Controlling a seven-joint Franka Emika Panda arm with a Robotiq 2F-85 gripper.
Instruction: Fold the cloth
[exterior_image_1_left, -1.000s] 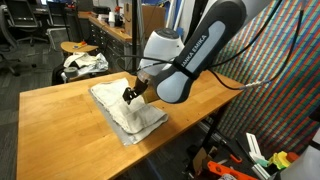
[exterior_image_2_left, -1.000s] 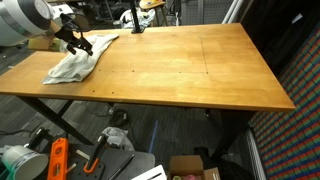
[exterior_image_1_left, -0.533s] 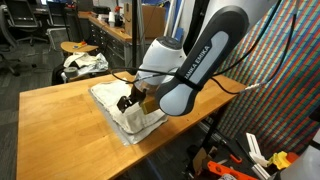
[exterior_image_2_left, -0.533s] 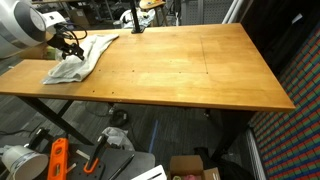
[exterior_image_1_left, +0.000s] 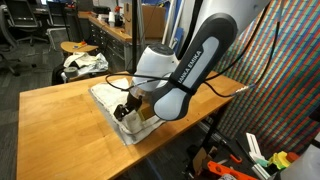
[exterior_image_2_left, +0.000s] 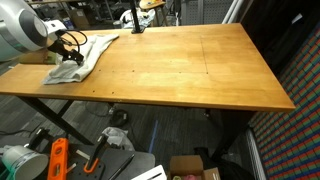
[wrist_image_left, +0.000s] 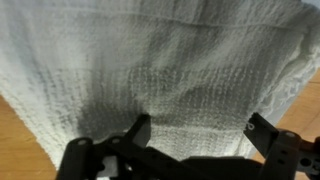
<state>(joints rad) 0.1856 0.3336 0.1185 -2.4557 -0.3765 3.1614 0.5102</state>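
Lying directly under the spread end effector (wrist_image_left: 197, 128), the cloth (wrist_image_left: 160, 60)

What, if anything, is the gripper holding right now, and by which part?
Nothing: in the wrist view the gripper stands open over the cloth, jaws wide apart, with no fabric pinched between them.

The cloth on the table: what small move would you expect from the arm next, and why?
Probably a short drop straight down, then closing on the fabric. The end effector hangs open just above the cloth with its fingers spread wide and nothing gripped, so a fold cannot start until it pinches some of the cloth.
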